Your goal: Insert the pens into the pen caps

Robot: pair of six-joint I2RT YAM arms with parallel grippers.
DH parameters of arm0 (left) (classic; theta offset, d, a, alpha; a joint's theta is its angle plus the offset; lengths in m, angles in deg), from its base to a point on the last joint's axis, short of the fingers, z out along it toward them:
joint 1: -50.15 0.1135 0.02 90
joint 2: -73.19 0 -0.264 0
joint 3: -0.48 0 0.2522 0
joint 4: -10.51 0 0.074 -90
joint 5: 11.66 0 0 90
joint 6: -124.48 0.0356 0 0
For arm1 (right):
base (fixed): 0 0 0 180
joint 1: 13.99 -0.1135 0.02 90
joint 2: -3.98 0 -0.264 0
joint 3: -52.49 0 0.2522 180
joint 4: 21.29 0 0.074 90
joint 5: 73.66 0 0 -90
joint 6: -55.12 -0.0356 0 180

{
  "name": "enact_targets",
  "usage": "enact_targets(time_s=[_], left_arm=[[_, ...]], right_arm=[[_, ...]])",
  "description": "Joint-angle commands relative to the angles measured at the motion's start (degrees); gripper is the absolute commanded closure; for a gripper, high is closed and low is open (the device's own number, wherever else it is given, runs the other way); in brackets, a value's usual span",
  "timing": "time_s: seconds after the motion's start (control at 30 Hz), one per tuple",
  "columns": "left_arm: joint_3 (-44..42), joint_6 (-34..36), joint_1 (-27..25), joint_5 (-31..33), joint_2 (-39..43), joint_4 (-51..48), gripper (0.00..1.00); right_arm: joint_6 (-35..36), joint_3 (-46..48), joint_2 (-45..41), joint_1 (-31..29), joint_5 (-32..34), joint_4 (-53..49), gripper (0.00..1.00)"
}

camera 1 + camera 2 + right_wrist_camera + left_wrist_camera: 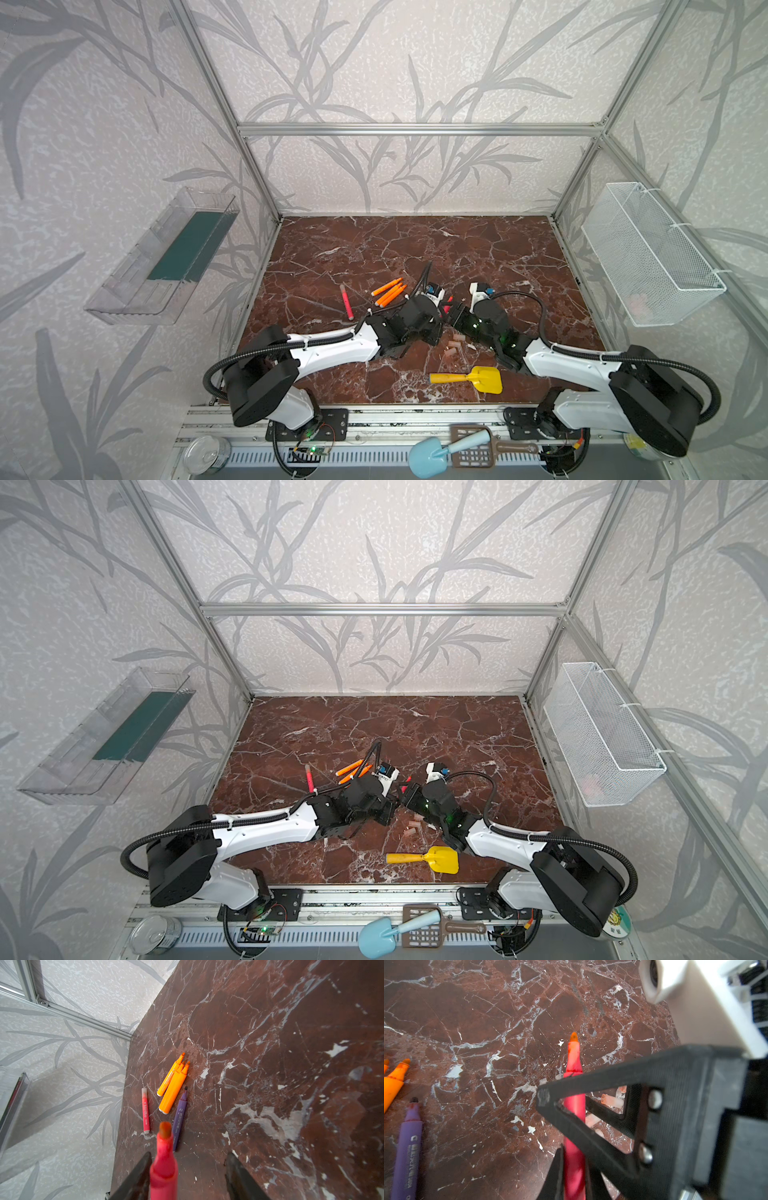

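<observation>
My left gripper is shut on a pink-red pen, tip pointing away, held above the marble table near its middle. My right gripper stands open around that same pen. The pen lies against one finger; the other finger is well apart from it. On the table lie three orange pens, a purple pen and another pink-red pen with a pale cap on its far end. Several loose pen caps lie beside the right arm; some show in the left wrist view.
A yellow toy shovel lies near the table's front edge. A white wire basket hangs on the right wall and a clear tray on the left wall. A blue shovel, a brown scoop and a can sit on the front rail.
</observation>
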Motion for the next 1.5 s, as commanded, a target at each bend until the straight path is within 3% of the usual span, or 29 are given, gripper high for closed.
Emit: enact_targets(time_s=[0.0,0.37,0.77,0.97,1.33,1.47], left_arm=[[-0.56,0.74,0.1,-0.32,1.36,1.29,1.0],[-0.68,0.88,0.12,-0.62,0.95,1.65,1.0],[-1.23,0.81,0.08,-1.64,0.67,2.52,0.99],[-1.22,1.18,0.1,-1.26,0.27,3.06,0.92],[-0.52,1.57,0.1,-0.76,-1.49,4.02,0.71],[-0.29,1.69,0.1,-0.69,-2.21,4.36,0.69]], right_arm=[[0.48,-2.43,0.59,-0.2,0.33,1.15,0.48],[1.31,-3.44,2.36,-0.04,2.88,0.3,0.73],[2.6,-4.99,2.61,0.41,1.13,-2.45,0.94],[2.47,-4.87,1.51,0.33,-0.47,-2.54,1.0],[0.6,-4.68,2.67,-0.45,-3.79,1.37,1.0],[0.47,-4.68,2.32,-1.28,-3.72,1.66,1.0]])
